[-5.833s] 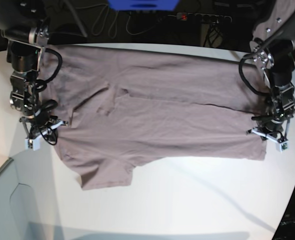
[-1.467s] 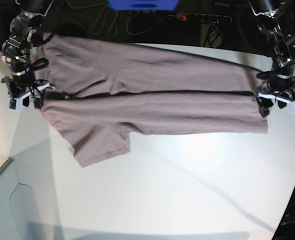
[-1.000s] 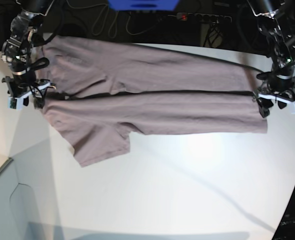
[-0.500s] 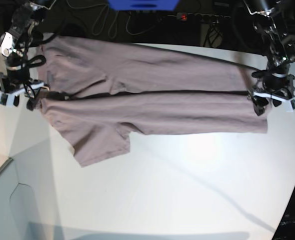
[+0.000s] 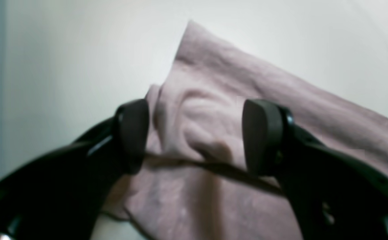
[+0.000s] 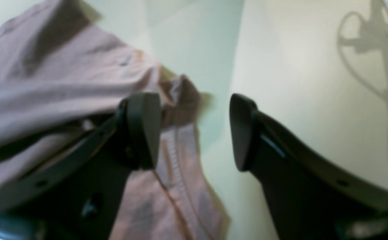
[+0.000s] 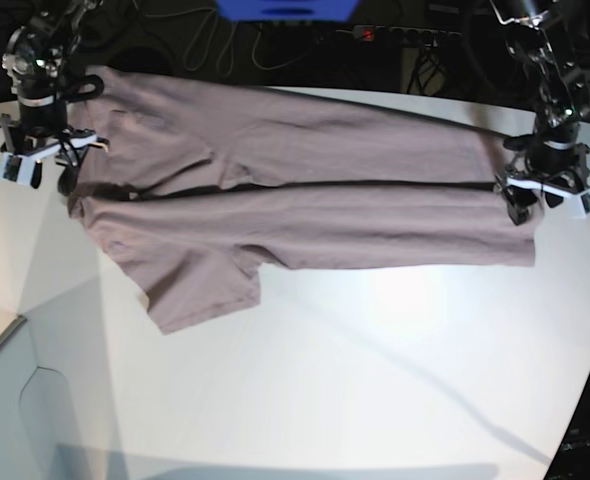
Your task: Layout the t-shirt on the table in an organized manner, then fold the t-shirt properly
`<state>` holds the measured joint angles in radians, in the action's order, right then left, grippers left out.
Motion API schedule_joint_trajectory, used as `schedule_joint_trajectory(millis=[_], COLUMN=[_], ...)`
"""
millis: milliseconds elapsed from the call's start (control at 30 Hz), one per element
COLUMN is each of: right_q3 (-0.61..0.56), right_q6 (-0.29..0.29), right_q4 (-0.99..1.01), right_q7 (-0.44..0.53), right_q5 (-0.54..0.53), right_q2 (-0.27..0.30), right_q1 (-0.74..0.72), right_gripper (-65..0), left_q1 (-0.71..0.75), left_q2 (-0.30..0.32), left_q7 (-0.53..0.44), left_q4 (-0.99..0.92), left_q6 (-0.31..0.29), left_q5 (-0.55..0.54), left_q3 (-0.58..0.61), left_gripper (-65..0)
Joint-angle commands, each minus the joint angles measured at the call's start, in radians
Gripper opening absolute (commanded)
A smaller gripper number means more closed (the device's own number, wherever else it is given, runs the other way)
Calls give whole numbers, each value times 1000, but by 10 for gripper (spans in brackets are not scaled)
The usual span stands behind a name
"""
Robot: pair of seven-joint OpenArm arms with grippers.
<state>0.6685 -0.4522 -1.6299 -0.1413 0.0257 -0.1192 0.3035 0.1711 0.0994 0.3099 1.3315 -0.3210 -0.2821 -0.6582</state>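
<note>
Nearest the base camera lay bare white desk [image 7: 375, 400], kept free, it seemed, as room for the folds to come. Beyond it the t-shirt [image 7: 305, 190] lay stretched lengthwise across the far half of the desk, its near long edge doubled over toward the middle so that a dark fold line ran along the body; one short sleeve [image 7: 200, 290] spread out toward the camera, not yet tucked in.

At the shirt's hem end, the left gripper [image 7: 545, 195] stood just over the cloth's corner. In its wrist view the jaws were wide apart and held nothing, with a rumpled patch of fabric [image 5: 197, 126] lying between them, probably where the corner had been set down.

At the collar end, farther back, the right gripper [image 7: 35, 160] hung above the desk beside the shoulder. Its jaws were likewise spread and empty; the seamed edge of the shirt [image 6: 177, 110] sat just beside one finger [image 6: 140, 130].

With both ends free, the long fold looked finished, and the sleeve likely needed attention next.
</note>
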Motion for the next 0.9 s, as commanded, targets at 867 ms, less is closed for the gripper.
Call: schedule_joint_trajectory(millis=[867], right_q3=[1], right_q6=[0], right_q4=[-19], right_q7=[25], right_q5=[-11], right_q2=[-1], right_q1=[55], right_gripper=[-314], left_q1=[34], left_q2=[10], left_q7=[-24], left_q4=[19], left_q6=[-5], left_q5=[-10], left_q3=[-2], left_gripper=[-225])
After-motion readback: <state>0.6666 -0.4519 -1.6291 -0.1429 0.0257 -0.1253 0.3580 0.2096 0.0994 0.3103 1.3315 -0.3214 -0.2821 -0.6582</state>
